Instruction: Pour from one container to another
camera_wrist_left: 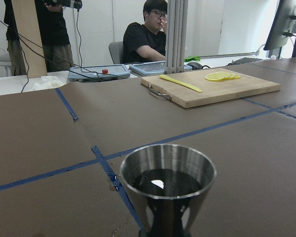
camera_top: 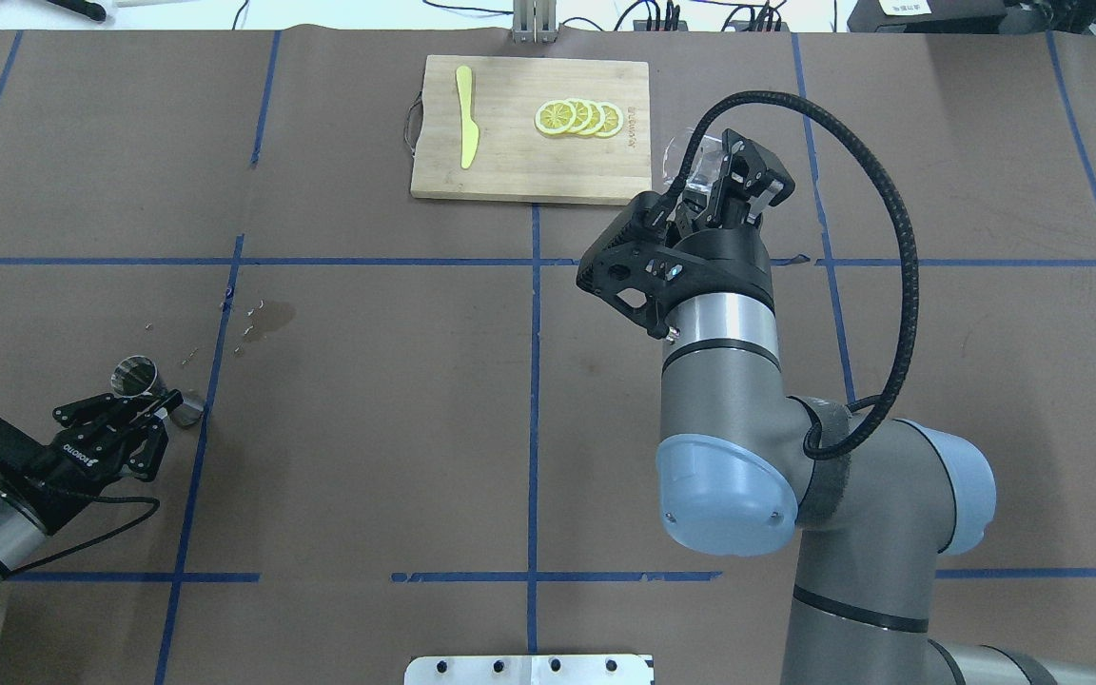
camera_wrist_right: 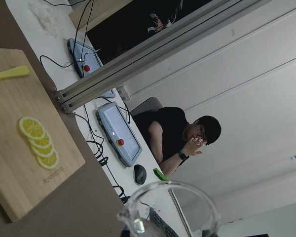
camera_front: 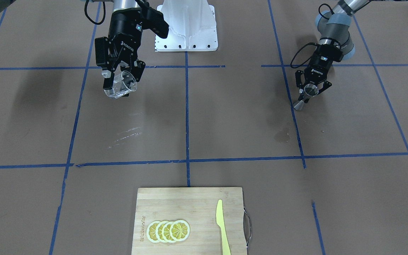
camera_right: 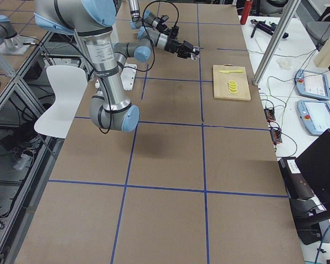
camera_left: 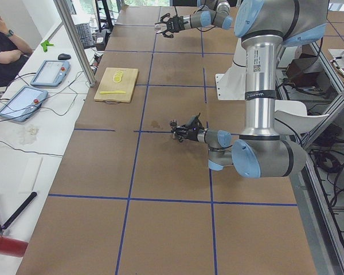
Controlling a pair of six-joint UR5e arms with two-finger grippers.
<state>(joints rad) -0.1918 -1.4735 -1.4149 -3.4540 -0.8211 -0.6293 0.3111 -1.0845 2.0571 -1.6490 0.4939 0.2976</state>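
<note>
Table (camera_front: pixel 225 117) spreads between right pincer (camera_front: pixel 122 80) gripping cup (camera_front: pixel 119 90), left pincer (camera_front: pixel 312 90) gripping jigger (camera_front: pixel 300 103).

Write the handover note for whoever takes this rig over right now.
Left gripper shut on the jigger at its waist, upright, low at the table.
Right gripper shut on the clear cup, raised and tilted; it looks empty.
Done, it seems: the pour, since dark liquid sits in the jigger; a wet stain marks the table nearby.
To do: probably just set both down.
</note>
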